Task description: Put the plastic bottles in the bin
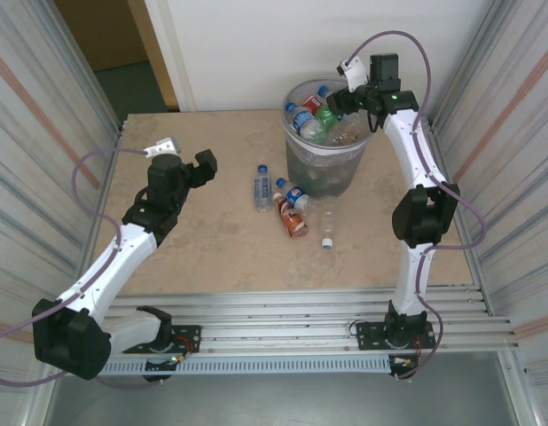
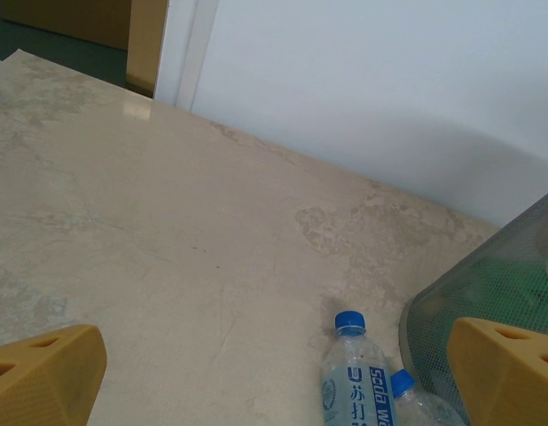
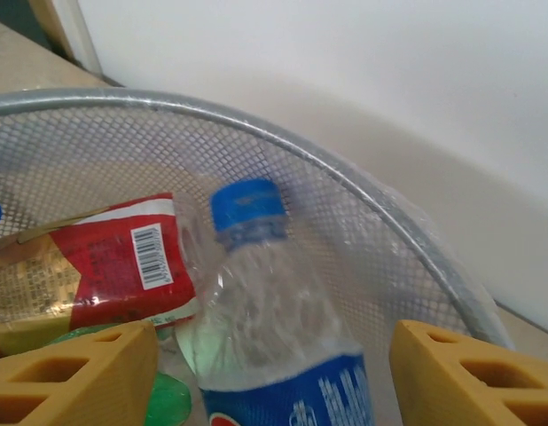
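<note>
The bin stands at the back of the table with several plastic bottles inside. My right gripper hovers over its rim. In the right wrist view its yellow fingers stand apart on either side of a clear blue-capped bottle that rests in the bin beside a red-labelled bottle; neither finger touches it. Several bottles lie on the table: a clear one, an orange-brown one and a white-capped one. My left gripper is open above the table, left of them, and holds nothing.
The left wrist view has a blue-capped soda bottle and a second blue cap lying against the bin's mesh wall. Corrugated metal walls flank the table. A white wall rises behind the bin.
</note>
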